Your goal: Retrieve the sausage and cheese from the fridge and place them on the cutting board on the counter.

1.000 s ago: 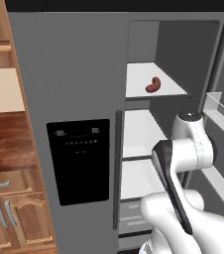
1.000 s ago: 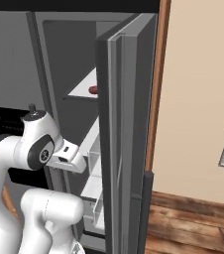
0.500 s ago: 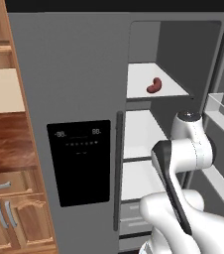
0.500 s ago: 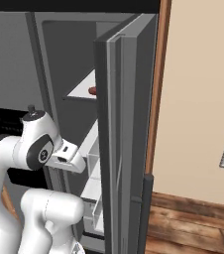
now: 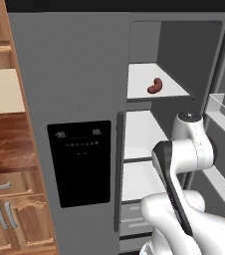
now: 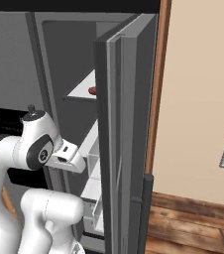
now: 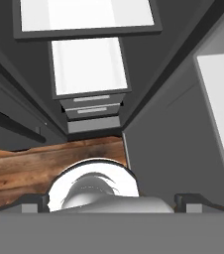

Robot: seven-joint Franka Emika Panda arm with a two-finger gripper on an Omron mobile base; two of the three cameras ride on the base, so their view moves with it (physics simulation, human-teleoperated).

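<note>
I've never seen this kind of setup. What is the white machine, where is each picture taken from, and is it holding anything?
It is a white robot arm on a driving base, facing a grey fridge whose right door stands open. Two pictures come from cameras on the base, behind the arm to its left and right. The third comes from a camera on the hand, looking down past shelves and drawers to the wood floor. A red-brown sausage lies on the upper shelf. The claw is open and holds nothing.

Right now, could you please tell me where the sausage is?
The sausage lies on the top white shelf of the open right compartment of the fridge, near the shelf's middle in the left base view, above the arm.
</note>
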